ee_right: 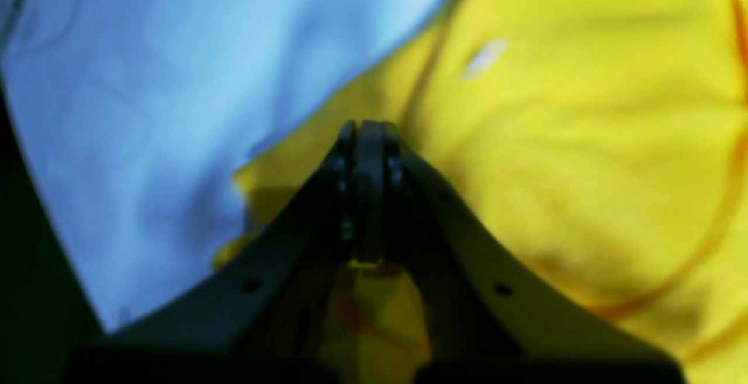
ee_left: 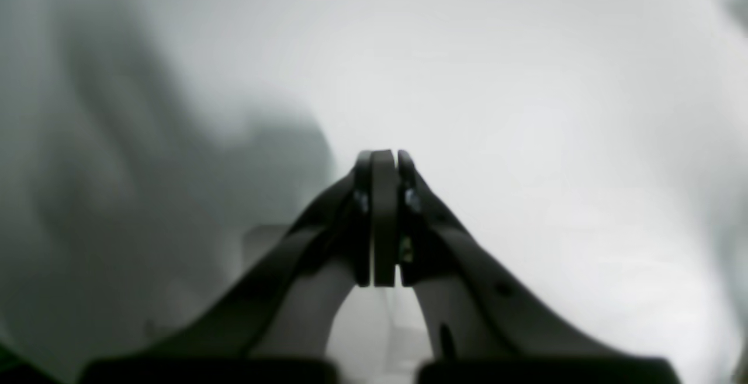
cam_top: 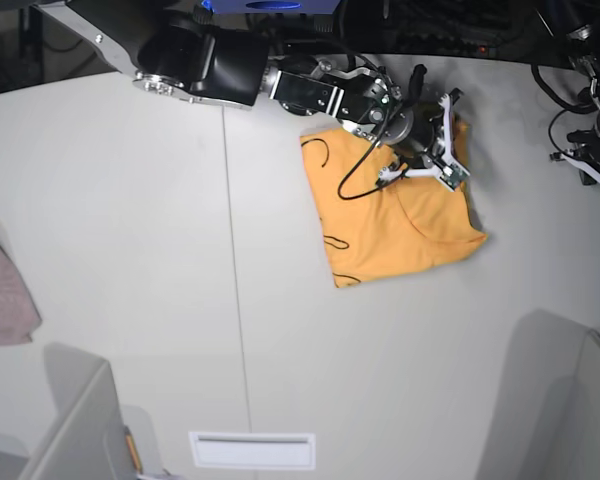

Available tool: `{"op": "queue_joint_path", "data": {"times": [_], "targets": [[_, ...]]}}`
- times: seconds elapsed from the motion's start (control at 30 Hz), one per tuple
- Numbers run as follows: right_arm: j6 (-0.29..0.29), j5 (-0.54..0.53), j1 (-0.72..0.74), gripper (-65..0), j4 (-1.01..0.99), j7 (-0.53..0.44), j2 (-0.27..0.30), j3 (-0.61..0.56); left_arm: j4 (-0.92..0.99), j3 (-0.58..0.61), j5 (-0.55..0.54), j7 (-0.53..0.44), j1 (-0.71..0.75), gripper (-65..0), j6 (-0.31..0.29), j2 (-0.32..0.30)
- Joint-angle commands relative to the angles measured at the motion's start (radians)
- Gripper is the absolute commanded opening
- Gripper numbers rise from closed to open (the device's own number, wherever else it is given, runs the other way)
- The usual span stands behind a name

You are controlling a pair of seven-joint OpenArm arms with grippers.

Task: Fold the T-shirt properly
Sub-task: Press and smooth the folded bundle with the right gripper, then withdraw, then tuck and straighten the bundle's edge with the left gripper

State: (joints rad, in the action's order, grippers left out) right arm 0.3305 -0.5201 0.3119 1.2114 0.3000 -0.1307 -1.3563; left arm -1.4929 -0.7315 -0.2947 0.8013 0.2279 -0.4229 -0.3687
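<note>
The right claw [ee_right: 370, 132] has its two fingers pressed flat together, and no cloth shows between the tips. It hangs well above the T-shirt [cam_top: 395, 210], at the garment's far edge as the base view has it. In the right wrist view, the yellow-orange fabric fills everything to the claw's right and runs under its tips, with soft creases fanning out and a seam curving round the far right. To the claw's left, the shirt's border crosses on a slant, and beyond it lies the pale bench [cam_top: 130, 250], tinted blue by that camera. A corner of the cloth pokes out just left of the fingers [ee_right: 350, 156].

Seen from the base, the shirt lies folded into a rough square, flat on the bench, with thin black curved marks along the side away from the claw. The right arm [cam_top: 230, 70] reaches in from the upper left and ends well above it.

The left claw [ee_left: 384, 162] is likewise closed, its fingers touching and gripping nothing. Around it, the left wrist view gives only blurred grey-white surface.

A small mauve-pink cloth [cam_top: 2, 295] sits well apart from both claws, at the bench's far left edge.
</note>
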Motion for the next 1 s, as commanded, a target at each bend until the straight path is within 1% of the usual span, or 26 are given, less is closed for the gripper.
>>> {"op": "queue_joint_path", "data": {"times": [0.0, 0.07, 0.13, 0.2, 0.3, 0.37, 0.47, 0.53, 0.57, 0.6, 0.63, 0.67, 0.7, 0.77, 0.8, 0.87, 0.9, 0.97], "targets": [[-0.009, 0.008, 0.017, -65.0, 0.057, -0.032, -0.026, 0.005, -0.03, 0.005, -0.005, -0.015, -0.005, -65.0, 0.002, -0.019], [-0.009, 0.008, 0.019, -65.0, 0.146, -0.025, -0.022, 0.011, -0.054, 0.036, -0.005, -0.015, -0.005, -65.0, -0.012, 0.001], [-0.009, 0.008, 0.028, -65.0, 0.244, 0.029, 0.015, 0.041, -0.091, 0.049, -0.005, -0.007, -0.005, -65.0, -0.075, 0.023], [-0.009, 0.01, 0.025, -65.0, 0.344, 0.115, 0.053, 0.125, -0.139, 0.049, -0.005, -0.006, 0.001, -65.0, -0.15, 0.072], [-0.009, 0.01, -0.003, -65.0, 0.425, 0.213, 0.121, 0.263, -0.2, 0.051, -0.005, -0.004, 0.017, -65.0, -0.198, 0.139], [-0.009, 0.012, -0.036, -65.0, 0.463, 0.236, 0.171, 0.354, -0.231, 0.056, -0.005, -0.004, 0.035, -65.0, -0.221, 0.181], [-0.009, 0.012, -0.101, -65.0, 0.522, 0.233, 0.253, 0.464, -0.269, 0.049, -0.005, -0.004, 0.04, -65.0, -0.265, 0.251], [-0.009, 0.012, -0.144, -65.0, 0.565, 0.233, 0.306, 0.529, -0.277, 0.048, -0.005, 0.025, 0.04, -65.0, -0.27, 0.28], [-0.009, 0.012, -0.167, -65.0, 0.585, 0.233, 0.334, 0.558, -0.277, 0.048, -0.007, 0.043, 0.038, -57.1, -0.271, 0.29], [-0.009, 0.012, -0.19, -65.0, 0.608, 0.233, 0.36, 0.581, -0.277, 0.048, -0.008, 0.057, 0.038, -47.1, -0.271, 0.296], [-0.009, 0.012, -0.213, -65.0, 0.626, 0.233, 0.386, 0.602, -0.274, 0.048, -0.025, 0.062, 0.038, -37.4, -0.271, 0.307], [-0.009, 0.012, -0.231, -65.0, 0.64, 0.233, 0.401, 0.619, -0.271, 0.048, -0.057, 0.065, 0.038, -29.1, -0.271, 0.31], [-0.009, 0.012, -0.251, -65.0, 0.652, 0.233, 0.417, 0.634, -0.269, 0.048, -0.11, 0.069, 0.04, -20.4, -0.271, 0.313], [-0.011, 0.012, -0.288, -65.0, 0.664, 0.233, 0.432, 0.654, -0.268, 0.048, -0.235, 0.071, 0.071, -5.4, -0.271, 0.31], [-0.011, 0.012, -0.299, -65.0, 0.664, 0.233, 0.435, 0.661, -0.268, 0.048, -0.289, 0.071, 0.081, -0.3, -0.268, 0.305], [-0.011, 0.013, -0.316, -65.0, 0.658, 0.233, 0.437, 0.659, -0.266, 0.059, -0.389, 0.071, 0.098, 0.0, -0.261, 0.277], [-0.011, 0.013, -0.322, -65.0, 0.658, 0.233, 0.437, 0.656, -0.26, 0.062, -0.409, 0.071, 0.1, 0.0, -0.244, 0.277], [-0.011, 0.013, -0.326, -65.0, 0.658, 0.233, 0.437, 0.654, -0.249, 0.089, -0.409, 0.071, 0.094, 0.0, -0.205, 0.277]]}}
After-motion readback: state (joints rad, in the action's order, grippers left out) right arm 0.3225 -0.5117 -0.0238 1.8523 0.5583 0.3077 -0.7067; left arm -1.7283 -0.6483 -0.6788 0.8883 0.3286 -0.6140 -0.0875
